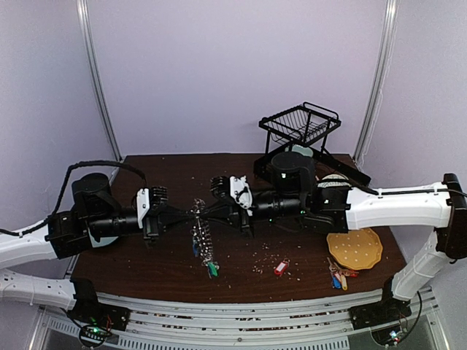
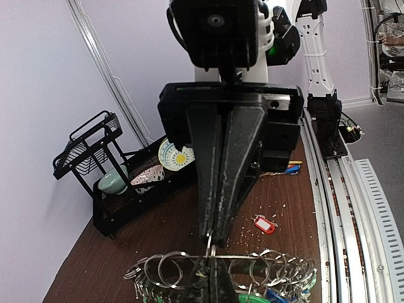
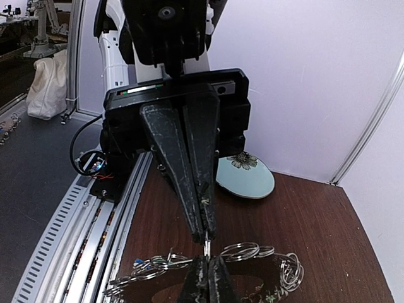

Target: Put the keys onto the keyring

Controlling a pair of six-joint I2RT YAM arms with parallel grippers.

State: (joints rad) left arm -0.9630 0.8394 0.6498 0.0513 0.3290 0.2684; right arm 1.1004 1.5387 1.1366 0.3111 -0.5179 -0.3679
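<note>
**A:** The left tool (image 1: 191,211) and the right tool (image 1: 207,211) met tip to tip over the middle of the counter (image 1: 146,270) in the top view. Both were pinched shut on the keyring (image 1: 204,244), which hung between them with its keys (image 1: 211,266) trailing down.

**B:** Why both?

**A:** Probably one steadied the ring while the other worked its coil open. A red-tagged key (image 1: 281,267) lay loose at the near right.

**B:** The left wrist view?

**A:** The right tool's fingers pointed down, closed on the ring's wire, with loops bunched on either side.

**B:** The right wrist view?

**A:** The mirror of it: the left tool's fingers were shut at the same spot.
</note>
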